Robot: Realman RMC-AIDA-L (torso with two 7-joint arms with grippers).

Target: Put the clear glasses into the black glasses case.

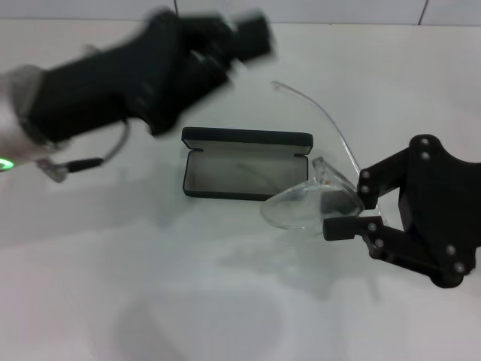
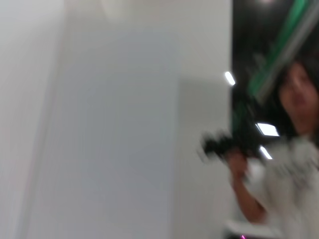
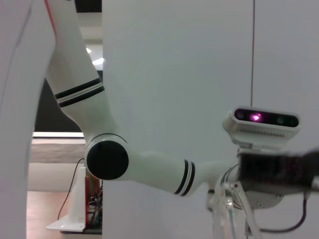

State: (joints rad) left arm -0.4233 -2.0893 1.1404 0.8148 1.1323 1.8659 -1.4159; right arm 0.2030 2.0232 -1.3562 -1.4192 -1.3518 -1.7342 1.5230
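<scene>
Glasses case (image 1: 244, 165), black, lying lid-up and open mid-counter (image 1: 150, 286), ready to receive. Right hand (image 1: 353, 214) just right of it, clenched on clear glasses (image 1: 308, 203), lens tilted toward the opening. Left hand (image 1: 252, 37) raised at upper centre-left, blurred; grip impossible to tell.

Robot lab, bare white table (image 1: 225, 301), white partition walls (image 3: 174, 74), person (image 2: 294, 164) watching
</scene>
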